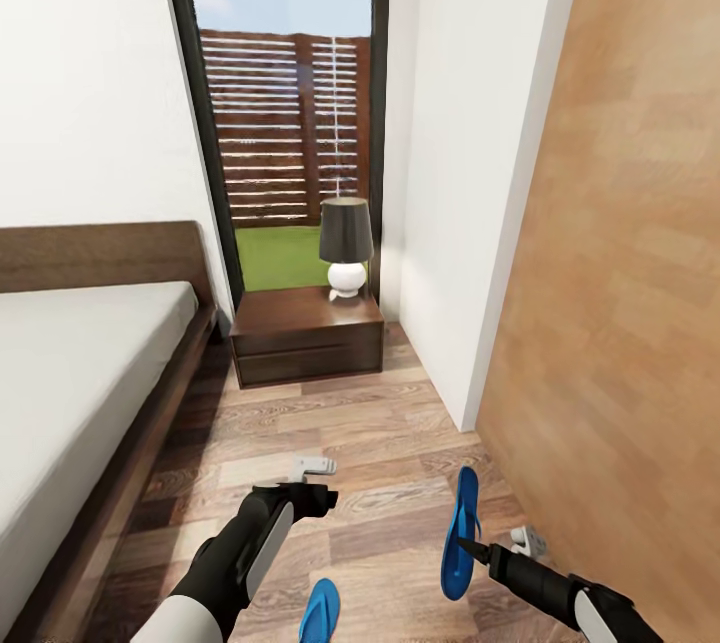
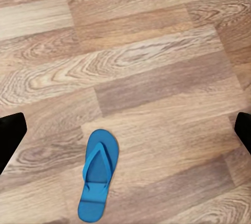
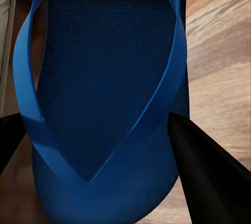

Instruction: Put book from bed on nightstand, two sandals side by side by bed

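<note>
1. The right gripper (image 1: 470, 549) is clamped on one blue sandal (image 1: 460, 533), holding it on its edge above the floor (image 1: 380, 443).
2. The other sandal (image 1: 320, 611) lies flat on the floor near the bed (image 1: 70, 383); the left gripper (image 1: 315, 485) hangs above it, spread wide and empty.
3. The sandals are well apart, so the pairing is not done.
4. I see no book on the nightstand (image 1: 305, 328).

White walls (image 1: 90, 103) meet a brown wood-plank floor (image 1: 380, 443). A tall dark-framed window (image 1: 285, 123) shows a slatted fence, grass and blue sky. A light wooden panel (image 1: 630, 253) stands to the right, daylight brightening everything.
</note>
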{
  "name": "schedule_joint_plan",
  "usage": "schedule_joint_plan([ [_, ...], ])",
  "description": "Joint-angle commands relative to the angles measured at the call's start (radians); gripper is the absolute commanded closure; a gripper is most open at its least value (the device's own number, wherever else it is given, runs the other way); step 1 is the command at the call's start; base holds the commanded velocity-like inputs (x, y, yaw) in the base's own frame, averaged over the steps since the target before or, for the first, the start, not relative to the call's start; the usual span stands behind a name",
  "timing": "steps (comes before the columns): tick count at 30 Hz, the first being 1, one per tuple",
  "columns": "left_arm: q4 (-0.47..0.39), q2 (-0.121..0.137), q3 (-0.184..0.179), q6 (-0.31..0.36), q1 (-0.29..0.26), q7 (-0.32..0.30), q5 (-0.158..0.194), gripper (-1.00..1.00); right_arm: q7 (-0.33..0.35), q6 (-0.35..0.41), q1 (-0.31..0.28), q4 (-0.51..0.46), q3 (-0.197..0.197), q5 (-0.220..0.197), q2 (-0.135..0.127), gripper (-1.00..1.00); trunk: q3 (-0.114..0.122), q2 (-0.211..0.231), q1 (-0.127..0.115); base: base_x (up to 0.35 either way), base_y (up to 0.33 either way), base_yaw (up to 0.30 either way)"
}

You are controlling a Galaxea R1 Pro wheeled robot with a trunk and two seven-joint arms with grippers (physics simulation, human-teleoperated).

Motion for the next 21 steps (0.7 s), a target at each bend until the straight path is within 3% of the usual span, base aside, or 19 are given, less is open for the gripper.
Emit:
schedule_joint_plan([
  [1, -0.001, 0.000, -0.003, 0.004, -0.001, 0.008, 0.010, -1.00, 0.001, 0.009, -0.001, 0.000, -0.003, -0.008, 0.000, 1.00, -0.004, -0.008, 0.004, 0.000, 0.000, 0.000],
  [11, -0.001, 0.001, -0.003, 0.005, -0.001, 0.008, 0.010, -1.00, 0.006, 0.002, -0.001, -0.007, -0.009, -0.030, 0.002, 1.00, -0.036, -0.078, 0.042, 0.000, 0.000, 0.000],
  [13, -0.001, 0.001, -0.003, 0.005, -0.001, 0.008, 0.010, -1.00, 0.007, 0.004, 0.000, -0.007, -0.014, -0.068, 0.001, 1.00, -0.042, -0.092, 0.050, 0.000, 0.000, 0.000],
  [19, -0.001, 0.000, -0.003, 0.004, -0.001, 0.008, 0.012, -1.00, 0.010, 0.030, 0.000, -0.007, -0.018, -0.266, -0.001, 1.00, -0.061, -0.134, 0.073, 0.000, 0.000, 0.000],
  [21, -0.001, 0.000, -0.003, 0.005, -0.001, 0.008, 0.012, -1.00, 0.010, 0.038, -0.001, -0.007, -0.018, -0.300, -0.002, 1.00, -0.067, -0.148, 0.080, 0.000, 0.000, 0.000],
])
